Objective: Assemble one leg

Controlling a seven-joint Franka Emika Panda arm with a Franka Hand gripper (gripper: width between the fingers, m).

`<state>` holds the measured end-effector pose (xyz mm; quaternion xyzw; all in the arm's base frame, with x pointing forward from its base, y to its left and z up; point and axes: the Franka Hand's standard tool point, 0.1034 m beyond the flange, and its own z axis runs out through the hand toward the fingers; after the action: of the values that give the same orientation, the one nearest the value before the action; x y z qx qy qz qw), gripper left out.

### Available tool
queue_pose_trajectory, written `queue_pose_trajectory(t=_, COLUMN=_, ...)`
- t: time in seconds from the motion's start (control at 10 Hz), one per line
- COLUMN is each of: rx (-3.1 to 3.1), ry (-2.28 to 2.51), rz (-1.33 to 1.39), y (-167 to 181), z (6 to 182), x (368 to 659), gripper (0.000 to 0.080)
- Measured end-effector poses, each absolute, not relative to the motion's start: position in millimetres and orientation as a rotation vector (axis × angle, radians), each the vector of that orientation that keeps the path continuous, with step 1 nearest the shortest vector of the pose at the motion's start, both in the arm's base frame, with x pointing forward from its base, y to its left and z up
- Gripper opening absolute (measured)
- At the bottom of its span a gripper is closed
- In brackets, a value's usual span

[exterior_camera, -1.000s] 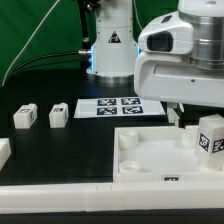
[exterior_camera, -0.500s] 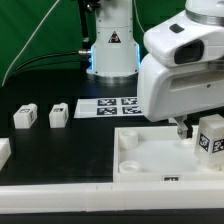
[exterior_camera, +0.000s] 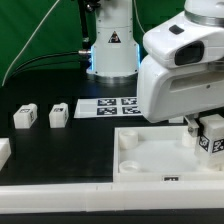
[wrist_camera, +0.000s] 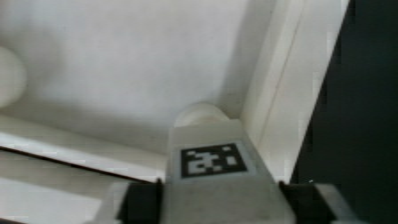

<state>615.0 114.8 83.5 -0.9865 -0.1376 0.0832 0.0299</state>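
The leg (exterior_camera: 213, 134), a small white square post with a black-and-white tag, stands on the large white panel (exterior_camera: 150, 160) near its corner at the exterior view's right. My gripper (exterior_camera: 203, 127) has come down over it. In the wrist view the leg (wrist_camera: 217, 150) fills the gap between my fingers (wrist_camera: 151, 200), and both dark pads touch its sides, and the gripper (wrist_camera: 224, 202) is still closing on it. The panel's raised rim (wrist_camera: 267, 70) runs just beyond the leg's rounded end.
Two more white legs (exterior_camera: 25, 117) (exterior_camera: 58, 115) lie on the black table at the exterior view's left, with another white part (exterior_camera: 3, 152) at the left edge. The marker board (exterior_camera: 112, 106) lies behind the panel. The arm's base (exterior_camera: 110, 50) stands at the back.
The arm has turned its gripper in place, and the gripper now sits around the leg. The leg has barely moved.
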Motion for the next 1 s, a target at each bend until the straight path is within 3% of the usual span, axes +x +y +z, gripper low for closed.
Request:
queue_pose_trajectory(t=0.4, rx=-3.050, ry=-0.339, rz=0.258, y=113.7, z=83.3, x=615.2, gripper=0.0291)
queue_pose_trajectory(t=1.0, rx=-3.002, ry=0.724, rz=0.264, y=116.5, z=83.1, x=618.7, gripper=0.0292)
